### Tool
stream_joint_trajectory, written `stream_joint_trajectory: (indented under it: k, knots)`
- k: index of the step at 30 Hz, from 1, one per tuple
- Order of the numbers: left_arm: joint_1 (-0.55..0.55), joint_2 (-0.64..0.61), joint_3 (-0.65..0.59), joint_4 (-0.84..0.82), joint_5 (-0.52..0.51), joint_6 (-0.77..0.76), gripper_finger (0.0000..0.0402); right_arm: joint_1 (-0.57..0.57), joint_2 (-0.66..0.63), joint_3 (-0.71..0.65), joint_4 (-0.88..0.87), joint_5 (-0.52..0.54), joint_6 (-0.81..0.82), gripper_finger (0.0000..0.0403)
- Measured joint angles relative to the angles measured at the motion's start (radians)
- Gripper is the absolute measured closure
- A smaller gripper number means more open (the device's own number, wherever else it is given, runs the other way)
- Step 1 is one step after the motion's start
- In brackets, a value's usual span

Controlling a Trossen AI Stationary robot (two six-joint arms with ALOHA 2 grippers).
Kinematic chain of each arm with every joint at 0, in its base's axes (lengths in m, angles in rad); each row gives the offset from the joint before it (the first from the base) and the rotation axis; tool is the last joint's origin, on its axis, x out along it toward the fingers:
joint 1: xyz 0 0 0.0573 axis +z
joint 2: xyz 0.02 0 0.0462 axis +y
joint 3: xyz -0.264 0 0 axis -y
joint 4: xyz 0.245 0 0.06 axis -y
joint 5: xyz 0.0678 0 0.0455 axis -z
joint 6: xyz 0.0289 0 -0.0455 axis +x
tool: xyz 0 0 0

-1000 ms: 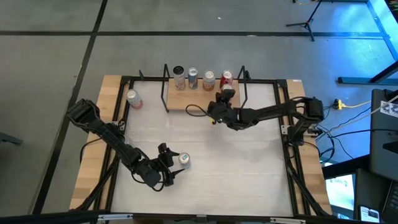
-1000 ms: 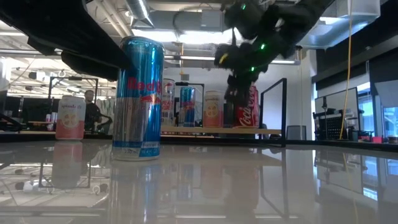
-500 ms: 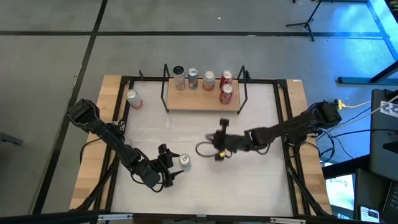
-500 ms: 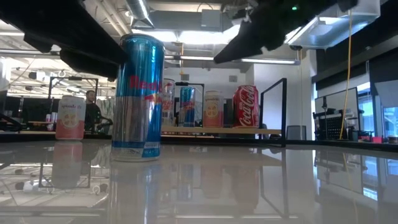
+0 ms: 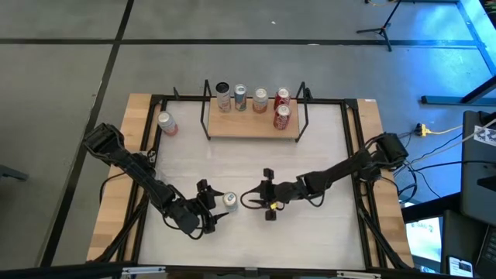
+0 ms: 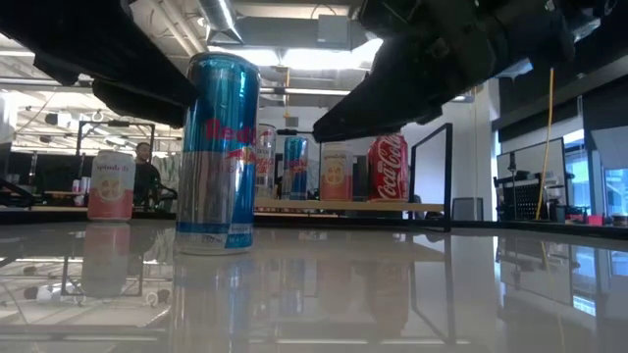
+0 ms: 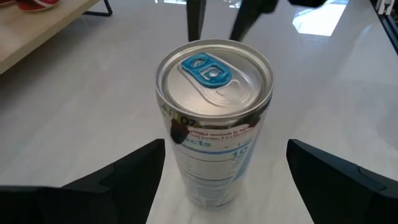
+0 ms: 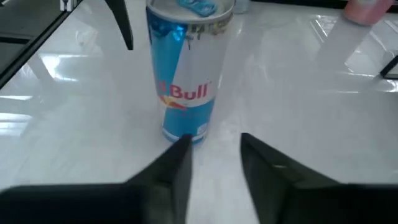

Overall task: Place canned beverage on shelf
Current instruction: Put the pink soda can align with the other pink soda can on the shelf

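A tall blue and silver can (image 5: 230, 200) stands upright on its base on the white table, near the front. My left gripper (image 5: 215, 203) is open; in the left wrist view its fingers stand on either side of the can (image 7: 214, 118) with a gap on each side. My right gripper (image 5: 252, 201) comes level from the table's right, open, its fingertips (image 8: 214, 146) just short of the can (image 8: 186, 81). At the far edge sits the light-wood shelf (image 5: 248, 128) with several cans on it, a red can (image 5: 282, 116) at its front right.
A pink can (image 5: 167, 124) stands on the table left of the shelf. Black rod uprights (image 5: 207, 108) rise at the shelf's ends. A black frame rail (image 5: 353, 155) borders the table. Bare tabletop (image 5: 256, 159) lies between shelf and grippers.
My right gripper has left the red can standing at the shelf's front right. It has swung toward the table's near edge and left, turning as it went and sinking a little, and now faces the blue can. My left gripper and the blue can have kept still.
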Motion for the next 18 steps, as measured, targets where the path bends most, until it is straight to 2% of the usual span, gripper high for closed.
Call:
stream_joint_trajectory:
  k: [4,8,13,18]
  knots:
    - [-0.005,-0.024,0.011,-0.037,0.063,0.002,0.0076,0.0,0.012,0.0,0.01,-0.003,0.001,0.0194]
    - [-0.009,-0.097,0.085,-0.23,0.126,-0.036,0.0076,0.0,0.012,0.0,0.014,-0.012,0.001,0.0144]
    - [-0.004,-0.177,0.218,-0.591,0.127,-0.094,0.0076,0.0,0.012,0.0,0.0,-0.011,0.0,0.0114]
    - [0.044,-0.229,0.365,-0.929,0.074,-0.19,0.0076,0.0,0.012,0.0,-0.014,-0.011,-0.001,0.0107]
